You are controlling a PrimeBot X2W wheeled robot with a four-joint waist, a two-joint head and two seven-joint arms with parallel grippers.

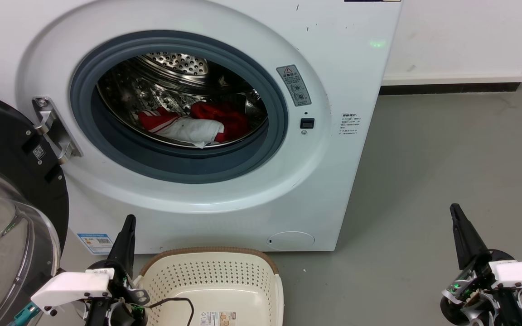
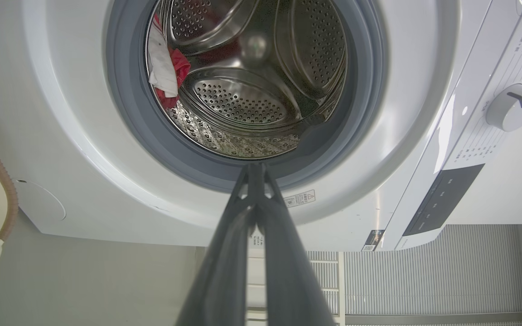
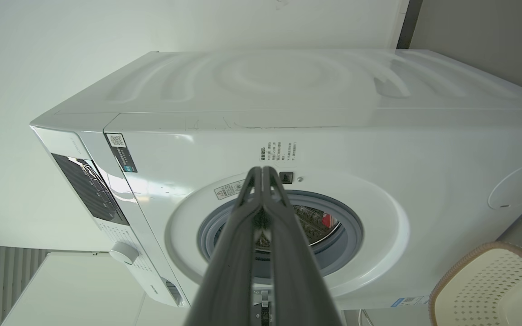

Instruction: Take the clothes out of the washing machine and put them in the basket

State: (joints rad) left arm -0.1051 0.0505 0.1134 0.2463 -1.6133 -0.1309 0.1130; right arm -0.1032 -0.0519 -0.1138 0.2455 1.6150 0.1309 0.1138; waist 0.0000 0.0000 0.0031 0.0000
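Note:
The white washing machine [image 1: 342,81] stands open, its dark round door [image 1: 12,149] swung to the left. Red and white clothes [image 1: 193,124] lie at the bottom of the steel drum [image 2: 252,90], a red and white fold of the clothes [image 2: 166,68] showing at the drum's edge in the left wrist view. The cream basket [image 1: 215,285] with a brown rim sits empty on the floor just in front of the machine. My left gripper [image 1: 128,222] is shut, low beside the basket's left side. My right gripper [image 1: 456,210] is shut, low at the right over the floor. Both hold nothing.
Grey floor [image 1: 447,158] stretches to the right of the machine up to a white wall with a dark skirting [image 1: 451,88]. A black cable [image 1: 175,303] hangs over the basket's left part. The open door's glass bowl [image 1: 2,235] juts out at the lower left.

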